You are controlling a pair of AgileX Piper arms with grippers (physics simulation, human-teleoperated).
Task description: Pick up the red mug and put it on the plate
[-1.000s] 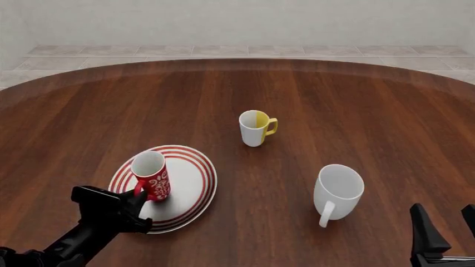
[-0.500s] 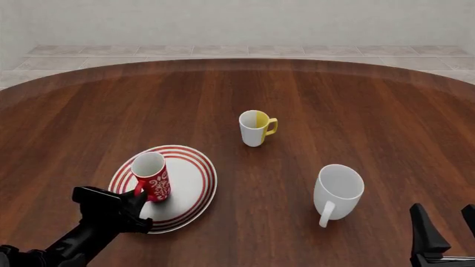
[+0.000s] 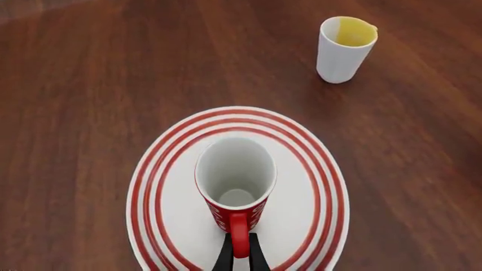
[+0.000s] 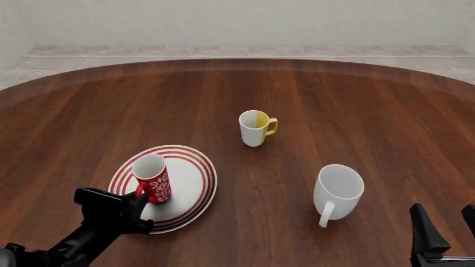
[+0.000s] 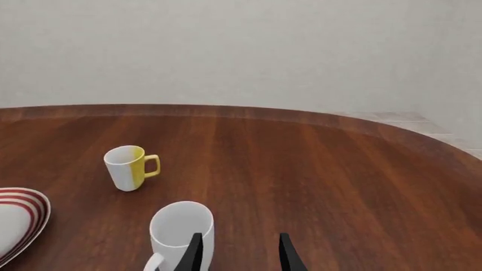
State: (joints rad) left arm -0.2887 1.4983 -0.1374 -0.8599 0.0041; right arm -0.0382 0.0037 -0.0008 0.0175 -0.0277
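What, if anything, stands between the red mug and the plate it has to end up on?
Nothing visible does. The red mug is already over the plate, apparently on it, with the left hand closed on its handle. The yellow-and-white mug and the white mug stand apart, off the plate.

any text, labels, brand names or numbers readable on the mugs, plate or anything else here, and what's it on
None: no words, numbers or logos appear in any view.
red mug: only a white floral pattern, no lettering.
plate: only concentric red rings.
white-and-yellow mug: plain colour blocks.
plain white mug: blank.
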